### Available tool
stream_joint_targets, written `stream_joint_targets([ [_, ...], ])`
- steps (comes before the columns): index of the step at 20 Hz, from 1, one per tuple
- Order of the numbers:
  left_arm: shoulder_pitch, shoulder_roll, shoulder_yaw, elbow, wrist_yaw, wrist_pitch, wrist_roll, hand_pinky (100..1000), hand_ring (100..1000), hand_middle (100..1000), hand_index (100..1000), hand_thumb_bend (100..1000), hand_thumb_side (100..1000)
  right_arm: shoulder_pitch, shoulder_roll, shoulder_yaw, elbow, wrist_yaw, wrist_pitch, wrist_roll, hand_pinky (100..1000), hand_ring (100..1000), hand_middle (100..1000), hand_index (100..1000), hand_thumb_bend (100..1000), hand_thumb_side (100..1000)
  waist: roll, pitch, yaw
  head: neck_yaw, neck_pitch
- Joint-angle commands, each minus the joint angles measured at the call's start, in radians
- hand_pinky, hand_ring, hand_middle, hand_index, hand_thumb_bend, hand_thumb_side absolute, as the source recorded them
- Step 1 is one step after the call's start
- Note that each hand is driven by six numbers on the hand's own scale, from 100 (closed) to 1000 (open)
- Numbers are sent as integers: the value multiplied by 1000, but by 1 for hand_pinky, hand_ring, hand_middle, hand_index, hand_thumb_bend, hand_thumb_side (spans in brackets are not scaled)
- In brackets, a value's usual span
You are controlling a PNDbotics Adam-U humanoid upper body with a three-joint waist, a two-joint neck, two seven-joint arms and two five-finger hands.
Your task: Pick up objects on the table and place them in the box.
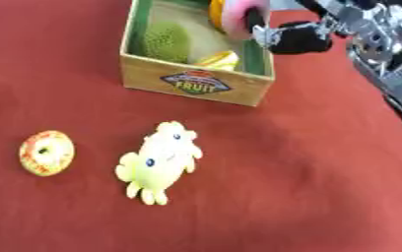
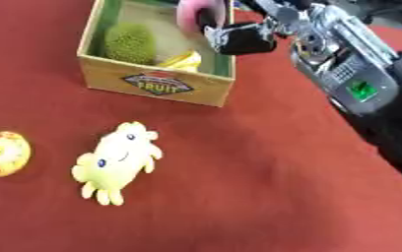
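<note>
Right robot hand (image 2: 239, 39) over the box (image 1: 196, 83), fingers curled round a pink round toy (image 1: 237, 17) at its right wall. Inside, a green spiky fruit (image 1: 168, 40). On the red worktop (image 1: 308, 187) in front, a yellow plush toy (image 1: 159, 161) and a yellow-red ring (image 1: 46, 153).

Right hand (image 2: 239, 39) grips round pink toy (image 2: 191, 15) over box (image 2: 157, 83). Yellow plush (image 2: 117, 160) and round fruit (image 2: 2, 152) on red table (image 2: 265, 187).

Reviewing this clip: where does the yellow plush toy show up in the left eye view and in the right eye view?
Left eye view: the yellow plush toy lies on the red cloth left of centre, below the box.
Right eye view: the same toy sits further left, nearer the left edge.
Shared landmark: the FRUIT label on the front wall of the box; the toy lies below it in both views.
</note>
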State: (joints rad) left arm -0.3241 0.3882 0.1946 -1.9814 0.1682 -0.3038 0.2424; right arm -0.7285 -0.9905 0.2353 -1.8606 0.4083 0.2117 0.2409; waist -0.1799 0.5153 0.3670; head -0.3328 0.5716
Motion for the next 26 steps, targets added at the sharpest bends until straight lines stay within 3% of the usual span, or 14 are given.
stream_joint_targets([
  [1, -4, 24, 4, -19, 3, -2, -2, 934, 717, 658, 873, 100, 608, -5, -25, -11, -6, 61, -23, 99, 847, 820, 802, 900, 255, 100, 12, -26, -5, 3, -1],
  [4, -2, 25, 4, -19, 3, -1, -2, 934, 717, 658, 873, 100, 606, -2, -25, -27, -23, 98, -18, 138, 850, 821, 809, 902, 297, 100, 15, -35, -11, 7, 4],
  [8, 3, 27, 5, -19, 2, 0, -1, 934, 718, 659, 873, 100, 603, -1, -30, -47, -43, 102, 18, 115, 846, 811, 802, 891, 306, 100, 23, -54, -18, 10, 12],
  [16, 25, 31, 9, -19, 0, 5, 5, 933, 719, 660, 873, 100, 595, 27, -61, -88, -128, -5, 57, 17, 834, 779, 778, 886, 233, 100, 44, -111, -50, 33, 44],
  [18, 32, 31, 11, -19, -1, 7, 7, 932, 719, 661, 873, 100, 593, 48, -80, -106, -137, -55, 23, -19, 832, 775, 773, 886, 227, 100, 51, -128, -64, 47, 58],
  [21, 42, 37, 12, -19, -5, 11, 10, 931, 721, 661, 873, 100, 588, 112, -118, -145, -139, -113, -41, -91, 825, 760, 750, 874, 141, 100, 62, -150, -86, 75, 76],
  [26, 47, 64, 9, -19, -14, 16, 13, 929, 721, 661, 873, 100, 578, 285, -160, -214, -139, -184, -195, -229, 817, 745, 720, 858, 100, 100, 82, -172, -129, 120, 95],
])
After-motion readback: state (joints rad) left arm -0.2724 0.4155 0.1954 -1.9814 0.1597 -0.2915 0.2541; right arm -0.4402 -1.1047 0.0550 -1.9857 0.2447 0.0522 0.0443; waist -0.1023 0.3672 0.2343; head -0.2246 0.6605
